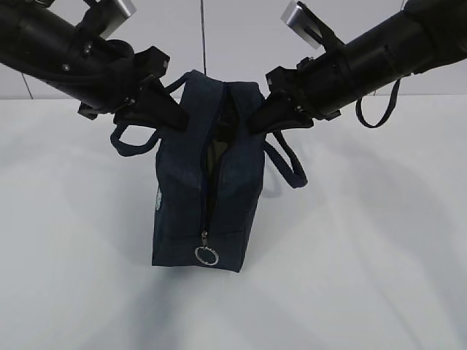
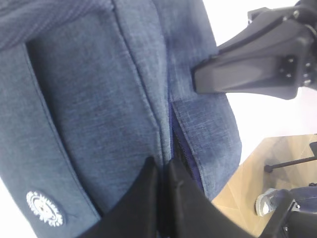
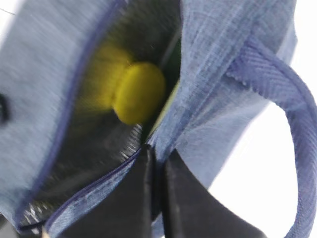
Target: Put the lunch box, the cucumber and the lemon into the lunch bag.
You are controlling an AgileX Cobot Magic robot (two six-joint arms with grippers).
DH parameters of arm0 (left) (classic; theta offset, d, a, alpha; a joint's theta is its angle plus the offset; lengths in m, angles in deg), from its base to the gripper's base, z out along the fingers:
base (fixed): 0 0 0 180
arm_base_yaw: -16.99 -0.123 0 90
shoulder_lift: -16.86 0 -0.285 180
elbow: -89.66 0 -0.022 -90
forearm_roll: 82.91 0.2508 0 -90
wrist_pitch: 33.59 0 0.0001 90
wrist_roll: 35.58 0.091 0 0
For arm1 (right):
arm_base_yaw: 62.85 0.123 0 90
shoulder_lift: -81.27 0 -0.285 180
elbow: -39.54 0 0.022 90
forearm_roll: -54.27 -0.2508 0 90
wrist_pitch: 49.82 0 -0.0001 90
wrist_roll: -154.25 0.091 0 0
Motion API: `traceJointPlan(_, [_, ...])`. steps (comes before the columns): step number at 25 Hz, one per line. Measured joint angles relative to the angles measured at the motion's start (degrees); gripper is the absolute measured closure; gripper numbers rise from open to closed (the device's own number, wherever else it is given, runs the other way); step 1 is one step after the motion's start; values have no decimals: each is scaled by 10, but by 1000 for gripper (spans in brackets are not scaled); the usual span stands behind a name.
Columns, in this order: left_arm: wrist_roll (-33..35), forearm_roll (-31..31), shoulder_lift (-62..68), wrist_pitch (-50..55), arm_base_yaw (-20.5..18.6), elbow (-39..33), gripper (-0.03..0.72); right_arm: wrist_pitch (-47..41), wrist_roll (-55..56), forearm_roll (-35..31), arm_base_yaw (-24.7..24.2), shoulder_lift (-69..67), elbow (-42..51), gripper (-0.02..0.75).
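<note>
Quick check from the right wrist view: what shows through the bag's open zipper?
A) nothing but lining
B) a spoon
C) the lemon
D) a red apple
C: a yellow oval, the lemon, sits inside the bag behind the parted zipper edge.

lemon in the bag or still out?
In. The right wrist view shows the lemon inside the lunch bag, seen through its open zipper gap.

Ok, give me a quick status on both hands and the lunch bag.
Left hand shut on lunch bag rim. Right hand shut on opposite rim. Bag upright, zipper open, lemon inside. Nothing blocking.
</note>
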Motion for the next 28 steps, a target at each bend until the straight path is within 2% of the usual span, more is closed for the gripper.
traceJointPlan(11, [10, -20, 1, -52, 1, 0, 693, 13, 42, 72, 0, 1, 0, 720])
traceJointPlan(20, [18, -25, 2, -71, 32, 0, 693, 7, 44, 124, 0, 4, 0, 720])
traceJointPlan(28, [19, -45, 31, -84, 42, 0, 693, 5, 49, 151, -3, 12, 0, 720])
